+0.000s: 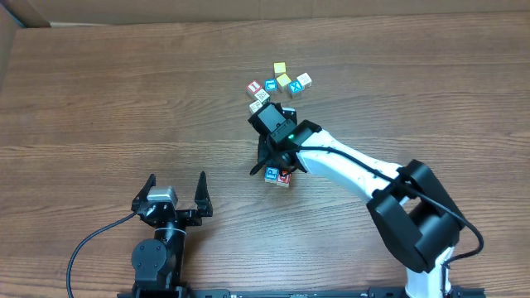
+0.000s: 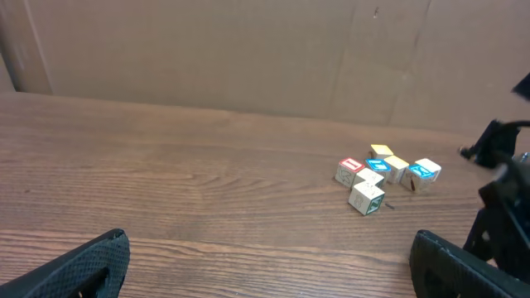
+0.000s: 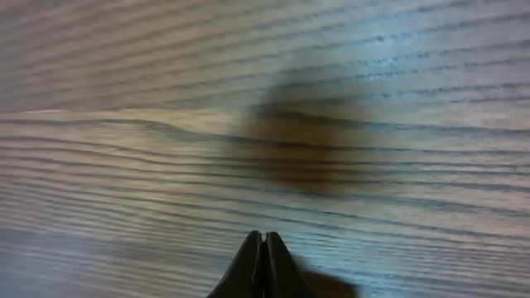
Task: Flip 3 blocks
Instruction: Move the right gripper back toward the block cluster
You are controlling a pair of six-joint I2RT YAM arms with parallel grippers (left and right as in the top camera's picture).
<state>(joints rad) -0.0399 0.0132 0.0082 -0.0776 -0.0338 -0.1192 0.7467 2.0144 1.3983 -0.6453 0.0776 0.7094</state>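
Two of the blocks lie side by side under my right arm: one showing a blue P [image 1: 272, 174] and a red-faced one [image 1: 284, 177]. A pale whitish block [image 1: 260, 98] [image 2: 366, 197] sits just behind the right wrist, at the front of the far cluster. My right gripper [image 1: 255, 170] [image 3: 263, 242] is shut with nothing in it, tips close to the bare wood just left of the blue P block. My left gripper [image 1: 177, 178] [image 2: 269, 273] rests at the near edge, open and empty, far from all blocks.
A far cluster holds a red "I" cube [image 1: 254, 86] [image 2: 349, 168], a blue cube [image 1: 270, 85], two yellow cubes [image 1: 280, 68] [image 1: 284, 80] and a blue "X" cube [image 1: 296, 86] [image 2: 424, 171]. The right arm [image 1: 356, 170] crosses the table's right half.
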